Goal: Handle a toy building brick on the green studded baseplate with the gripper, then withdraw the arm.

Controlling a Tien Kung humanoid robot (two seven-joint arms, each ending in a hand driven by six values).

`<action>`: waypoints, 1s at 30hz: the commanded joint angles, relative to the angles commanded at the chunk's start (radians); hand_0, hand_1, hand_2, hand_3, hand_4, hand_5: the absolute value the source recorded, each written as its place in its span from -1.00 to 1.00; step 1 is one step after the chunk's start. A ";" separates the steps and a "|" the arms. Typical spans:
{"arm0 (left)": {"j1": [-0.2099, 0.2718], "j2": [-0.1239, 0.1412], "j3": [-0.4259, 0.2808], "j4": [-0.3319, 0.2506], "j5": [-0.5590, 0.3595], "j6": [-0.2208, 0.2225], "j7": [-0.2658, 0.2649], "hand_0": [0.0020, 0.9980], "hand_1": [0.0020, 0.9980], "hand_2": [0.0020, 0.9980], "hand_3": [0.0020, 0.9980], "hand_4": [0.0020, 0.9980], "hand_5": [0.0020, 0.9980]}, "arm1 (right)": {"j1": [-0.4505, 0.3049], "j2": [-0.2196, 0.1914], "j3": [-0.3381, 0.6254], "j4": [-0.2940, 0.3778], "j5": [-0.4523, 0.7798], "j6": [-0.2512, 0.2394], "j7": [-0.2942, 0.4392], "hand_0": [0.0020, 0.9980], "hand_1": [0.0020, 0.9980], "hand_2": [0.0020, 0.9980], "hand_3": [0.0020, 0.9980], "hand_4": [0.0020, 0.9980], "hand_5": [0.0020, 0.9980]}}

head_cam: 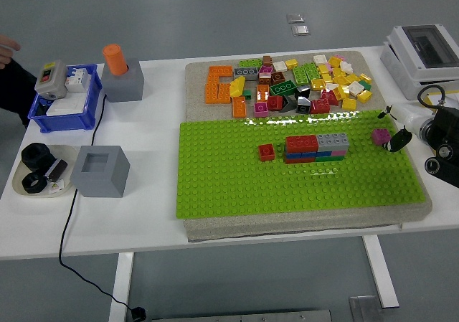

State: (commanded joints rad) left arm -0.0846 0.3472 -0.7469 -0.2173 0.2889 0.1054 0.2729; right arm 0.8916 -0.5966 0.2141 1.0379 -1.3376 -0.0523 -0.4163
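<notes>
Head view. A bright green studded baseplate (215,171) lies on a beige foam pad (197,74) on the white table (154,121). Near the baseplate's far right corner stands a small magenta toy brick (379,136), seated on the studs. The robot's right hand (396,141) enters from the right edge; its dark fingertips (394,143) sit just beside the brick's right side. Whether they touch it, and whether the fingers are spread or curled, cannot be told. The left arm is outside the picture.

At the baseplate's centre is a low wall of red, grey, blue and green bricks (316,148), with a single red brick (266,152) just to its left. A heap of loose mixed-colour bricks (294,85) covers the pad's far strip.

On the table's left: a blue plastic bin (63,114), an orange cylinder in a grey block (120,73), a hollow grey cube (100,170), and a tray of black parts (39,168).
</notes>
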 joint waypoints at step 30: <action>-0.001 -0.005 0.005 -0.001 0.002 0.001 -0.002 0.56 0.50 0.47 0.52 0.67 0.04 | -0.024 0.027 -0.019 -0.026 0.058 -0.067 0.029 0.89 0.90 0.96 0.14 0.36 -0.93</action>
State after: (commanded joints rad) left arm -0.0861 0.3425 -0.7423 -0.2181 0.2912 0.1069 0.2711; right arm 0.8677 -0.5693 0.1952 1.0120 -1.2796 -0.1194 -0.3876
